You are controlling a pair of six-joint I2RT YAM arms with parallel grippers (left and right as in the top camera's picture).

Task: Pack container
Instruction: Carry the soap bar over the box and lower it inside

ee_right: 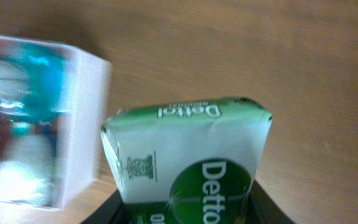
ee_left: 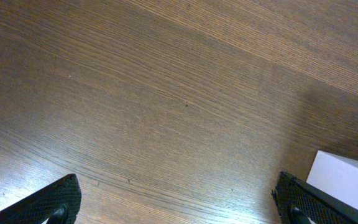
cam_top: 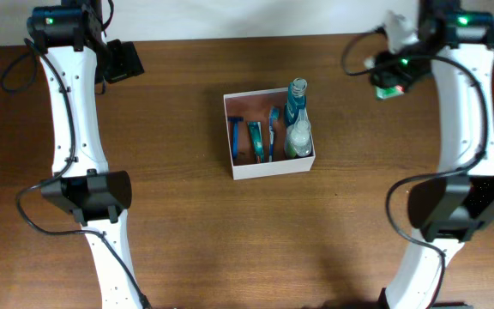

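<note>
The container (cam_top: 273,166), a shallow square box with white walls and a reddish-brown inside, sits mid-table. It holds blue toothbrush-like items (cam_top: 255,140) and two bottles (cam_top: 298,120) along its right side. Right of it, near the table's back edge, my right gripper (cam_top: 390,79) is shut on a green Dettol packet (cam_top: 391,90). The right wrist view shows that packet (ee_right: 191,155) between the dark fingers (ee_right: 266,208), with the container's white wall (ee_right: 82,124) to its left. My left gripper (cam_top: 123,62) is far back left, open and empty, fingers (ee_left: 55,202) wide over bare wood.
A white corner of the container (ee_left: 344,179) shows at the right edge of the left wrist view. Both arm bases stand near the front of the wooden table (cam_top: 187,232), left and right. The white back wall runs along the table's far edge.
</note>
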